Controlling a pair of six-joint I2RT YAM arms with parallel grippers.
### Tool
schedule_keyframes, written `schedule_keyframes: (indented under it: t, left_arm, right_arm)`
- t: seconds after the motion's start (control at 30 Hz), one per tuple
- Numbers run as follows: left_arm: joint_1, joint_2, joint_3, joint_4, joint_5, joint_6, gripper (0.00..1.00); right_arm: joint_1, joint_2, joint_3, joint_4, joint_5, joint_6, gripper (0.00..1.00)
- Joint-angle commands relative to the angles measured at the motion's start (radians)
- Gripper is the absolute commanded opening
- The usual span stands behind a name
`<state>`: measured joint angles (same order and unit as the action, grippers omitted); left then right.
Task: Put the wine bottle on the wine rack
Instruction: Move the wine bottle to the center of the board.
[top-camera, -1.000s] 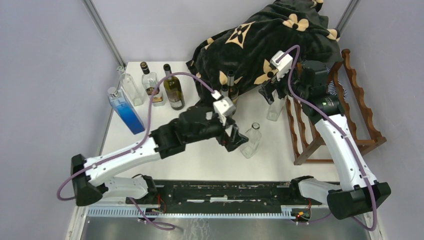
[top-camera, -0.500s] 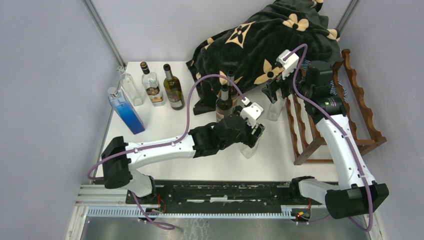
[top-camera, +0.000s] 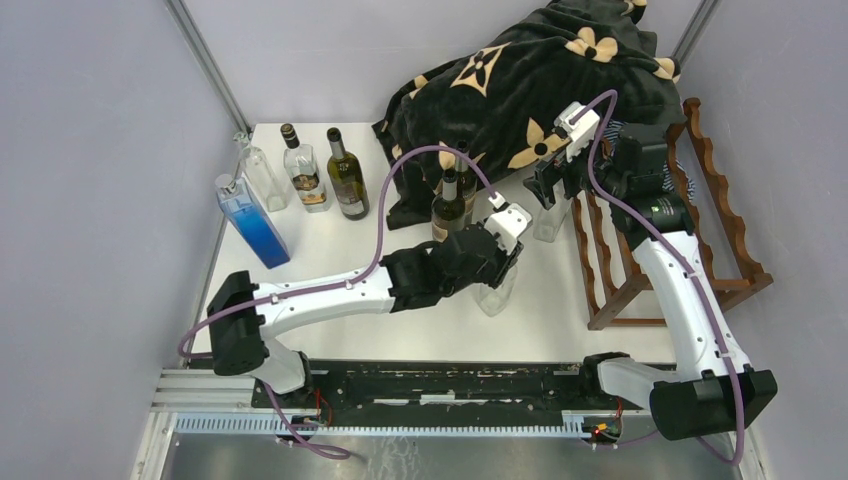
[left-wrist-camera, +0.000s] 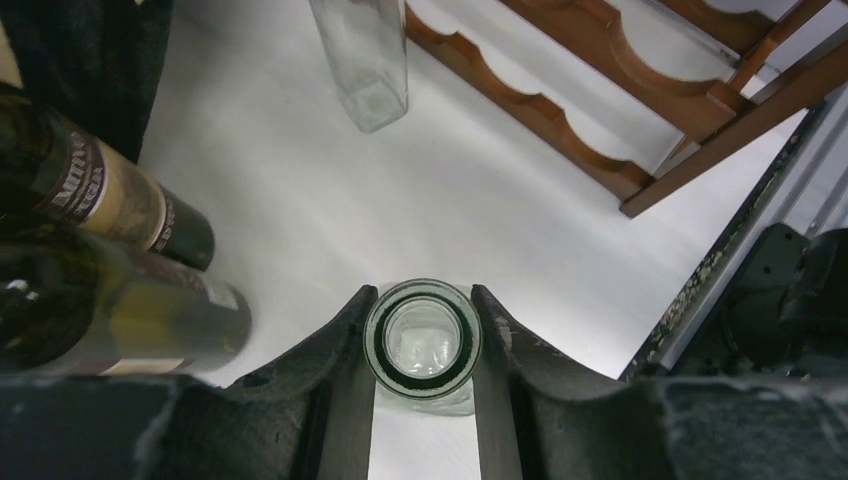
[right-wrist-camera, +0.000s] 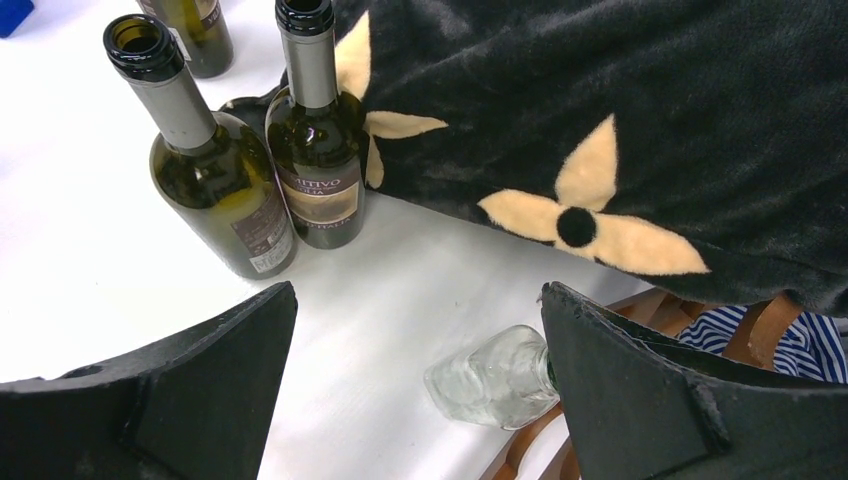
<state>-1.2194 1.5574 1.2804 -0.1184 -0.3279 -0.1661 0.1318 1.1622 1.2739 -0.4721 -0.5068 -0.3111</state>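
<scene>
Left wrist view: the left jaws are clamping the lip of the clear bottle (left-wrist-camera: 422, 345), one on each side of its open mouth, with no gap showing. The bottle is standing upright on the table (left-wrist-camera: 300, 190), near the rack (left-wrist-camera: 703, 100) but apart from it, with two dark bottles (left-wrist-camera: 120, 315) just beside it.

Right wrist view: the right jaws are hanging wide apart and holding nothing, above a square bottle (right-wrist-camera: 490, 380) that is standing just beside the rack.

Judgement: the grasp is being made and the lift is coming next. The hold is sitting high on smooth glass, so a firm squeeze under the lip is looking safer than one on the rim itself. A straight vertical lift is looking advisable, since the dark bottles are standing close enough to be knocked. The bottle is then needing a turn onto its side to lie across the scalloped rails. The square bottle and the right arm (top-camera: 680, 290) are both crowding that approach.
</scene>
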Motion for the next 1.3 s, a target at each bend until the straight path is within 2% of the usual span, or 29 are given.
schedule_keyframes:
  t: [0.0, 0.1, 0.27, 0.4, 0.5, 0.7, 1.0, 1.27]
  left_arm:
    - [0.009, -0.17, 0.059, -0.081, -0.038, 0.007, 0.02]
    - [0.093, -0.273, 0.052, -0.19, -0.029, -0.023, 0.02]
    - [0.384, -0.452, -0.016, -0.296, 0.08, -0.042, 0.02]
    - [0.549, -0.528, -0.035, -0.351, 0.018, 0.039, 0.02]
    - [0.64, -0.538, -0.068, -0.31, -0.074, 0.107, 0.02]
    - [0.841, -0.497, -0.135, -0.172, -0.05, 0.103, 0.02]
    - [0.997, -0.434, -0.198, -0.055, -0.029, 0.082, 0.02]
    - [1.052, -0.404, -0.257, -0.001, -0.007, 0.073, 0.03]
  right_arm:
    - [-0.008, -0.026, 0.001, 0.041, -0.034, 0.003, 0.98]
    - [-0.01, -0.024, -0.002, 0.042, -0.059, 0.003, 0.98]
    - [-0.011, -0.02, -0.005, 0.039, -0.117, -0.017, 0.98]
    - [-0.012, -0.014, -0.004, 0.038, -0.144, -0.023, 0.98]
    - [-0.011, -0.002, -0.001, 0.039, -0.171, -0.019, 0.98]
    - [-0.012, 0.008, -0.001, 0.04, -0.198, -0.014, 0.98]
    - [-0.012, 0.004, -0.018, 0.053, -0.228, -0.006, 0.98]
    - [-0.012, 0.005, -0.024, 0.059, -0.239, -0.002, 0.98]
